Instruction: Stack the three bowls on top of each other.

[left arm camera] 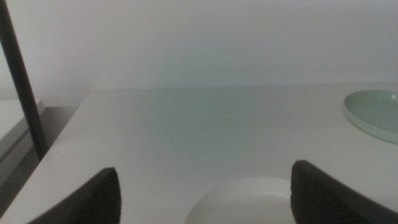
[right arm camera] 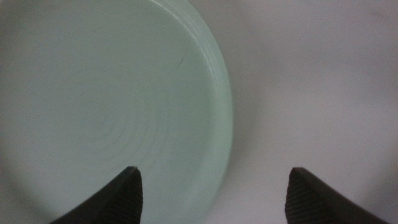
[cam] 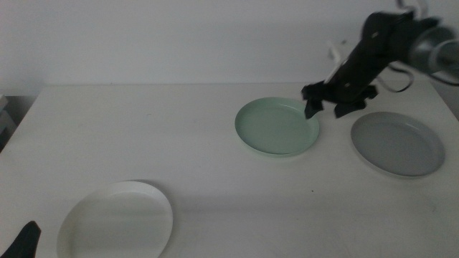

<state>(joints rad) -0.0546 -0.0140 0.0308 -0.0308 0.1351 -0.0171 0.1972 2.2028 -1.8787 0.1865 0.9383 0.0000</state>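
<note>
Three shallow bowls lie apart on the white table. The mint green bowl (cam: pixel 277 126) sits in the middle right, the grey bowl (cam: pixel 396 142) to its right, the white bowl (cam: pixel 116 220) near the front left. My right gripper (cam: pixel 327 108) hangs open just above the green bowl's right rim (right arm camera: pixel 219 118), one jaw over the bowl, the other over bare table. My left gripper (left arm camera: pixel 205 193) waits open at the front left corner, close to the white bowl (left arm camera: pixel 249 200); the green bowl (left arm camera: pixel 375 114) shows farther off.
A dark pole (left arm camera: pixel 22 81) stands off the table's left edge. The table's far edge meets a pale wall.
</note>
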